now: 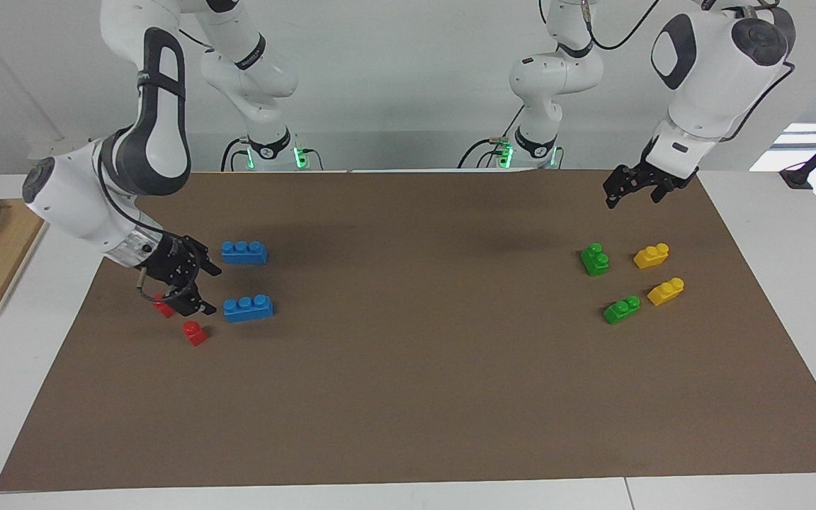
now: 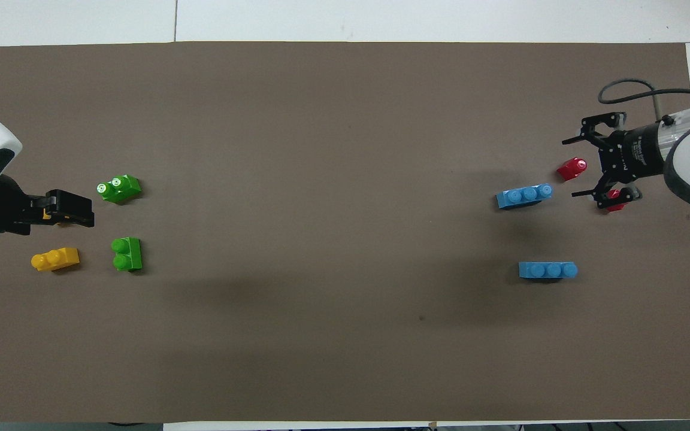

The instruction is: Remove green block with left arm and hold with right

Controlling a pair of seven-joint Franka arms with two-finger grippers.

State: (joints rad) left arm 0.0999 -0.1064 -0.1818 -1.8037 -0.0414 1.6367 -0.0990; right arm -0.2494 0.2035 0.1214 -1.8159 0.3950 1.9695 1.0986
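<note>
While both arms hang raised, left end effector (image 1: 633, 188) open, right end effector (image 1: 183, 280) open.

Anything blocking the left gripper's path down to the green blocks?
Nothing visible. The left gripper hangs above the brown mat, with both small bright green two-stud plastic bricks lying uncovered below it. The yellow two-stud bricks sit beside them, apart. The right gripper is over the red bricks.
</note>
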